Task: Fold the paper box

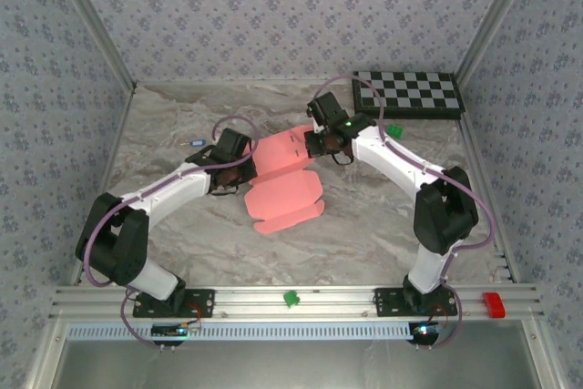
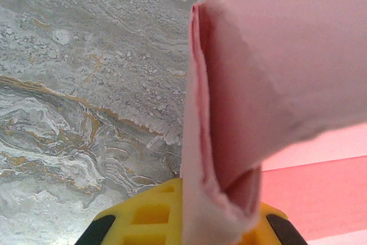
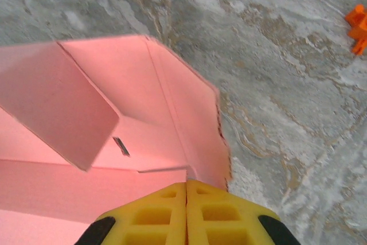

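Observation:
The paper box [image 1: 287,190] is a salmon-pink die-cut card sheet in the middle of the marble table [image 1: 364,216], its near half flat and its far part lifted. My left gripper [image 1: 239,158] holds the sheet's left side. In the left wrist view a doubled-over flap of the paper box [image 2: 269,73] runs down between the yellow fingers [image 2: 143,213], with the left gripper [image 2: 215,213] shut on it. My right gripper [image 1: 314,143] is at the sheet's far right. Seen from the right wrist, the right gripper [image 3: 187,190] is shut, against the foot of an upright wall of the paper box [image 3: 189,119].
A black-and-white checkerboard [image 1: 408,93] lies at the back right, with a small green piece [image 1: 393,130] just in front of it. A small orange block [image 3: 356,27] sits on the marble to the right of the sheet. A small blue item [image 1: 197,142] lies behind the left arm.

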Available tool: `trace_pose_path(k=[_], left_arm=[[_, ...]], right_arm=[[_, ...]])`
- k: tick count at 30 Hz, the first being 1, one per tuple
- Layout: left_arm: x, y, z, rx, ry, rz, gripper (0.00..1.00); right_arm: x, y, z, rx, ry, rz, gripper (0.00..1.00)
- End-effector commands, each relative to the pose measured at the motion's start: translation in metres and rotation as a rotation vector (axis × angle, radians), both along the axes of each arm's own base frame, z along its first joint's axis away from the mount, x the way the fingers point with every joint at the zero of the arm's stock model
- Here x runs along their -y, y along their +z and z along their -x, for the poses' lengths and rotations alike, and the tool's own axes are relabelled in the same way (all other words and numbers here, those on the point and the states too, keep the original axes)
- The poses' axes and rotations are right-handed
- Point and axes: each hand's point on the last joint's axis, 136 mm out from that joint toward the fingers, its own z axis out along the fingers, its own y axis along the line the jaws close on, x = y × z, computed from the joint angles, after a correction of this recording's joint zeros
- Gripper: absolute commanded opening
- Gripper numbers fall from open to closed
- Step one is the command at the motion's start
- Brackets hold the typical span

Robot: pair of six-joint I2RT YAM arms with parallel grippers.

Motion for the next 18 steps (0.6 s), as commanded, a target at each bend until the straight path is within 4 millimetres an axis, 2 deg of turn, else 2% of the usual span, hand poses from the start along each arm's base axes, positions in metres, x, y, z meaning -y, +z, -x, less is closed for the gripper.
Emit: trace_pose_path(k=[1,18], left_arm=[[0.003,0.008,-0.005,0.023,-0.006,-0.009,0.00],[0.004,0.007,-0.005,0.018,-0.005,-0.004,0.00]], right_arm=[[0.007,-0.002,0.008,-0.023,0.023,0.073,0.08],[0.009,-0.033,0.016,-0.091,0.030,0.124,0.07]])
